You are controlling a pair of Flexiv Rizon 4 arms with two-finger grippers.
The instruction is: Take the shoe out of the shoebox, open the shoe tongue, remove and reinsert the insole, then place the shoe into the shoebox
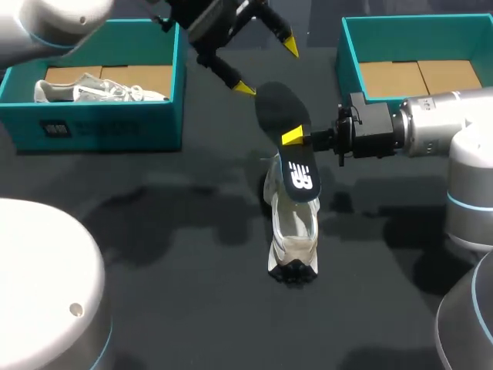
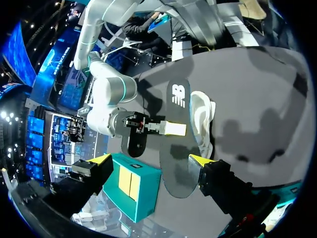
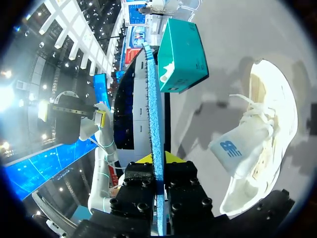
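Observation:
A white shoe point(image 1: 293, 231) point(image 3: 262, 134) stands on the dark table, heel toward the front edge; it also shows beside my right gripper and past the insole point(image 2: 202, 119). The dark insole point(image 1: 289, 127) hangs above its toe end, out of the shoe. My right gripper point(image 1: 294, 139) is shut on the insole's edge, which runs edge-on between the fingers point(image 3: 153, 124). My left gripper point(image 1: 268, 66) hovers open just behind the insole's far end, which lies between its spread yellow tips without contact point(image 2: 176, 124).
The left teal shoebox point(image 1: 100, 123) holds a second white shoe point(image 1: 92, 91). Another teal shoebox point(image 1: 350, 54) with a cardboard floor stands at the back right, close behind my right arm. Its corner lies to the right of my left gripper point(image 2: 133, 183).

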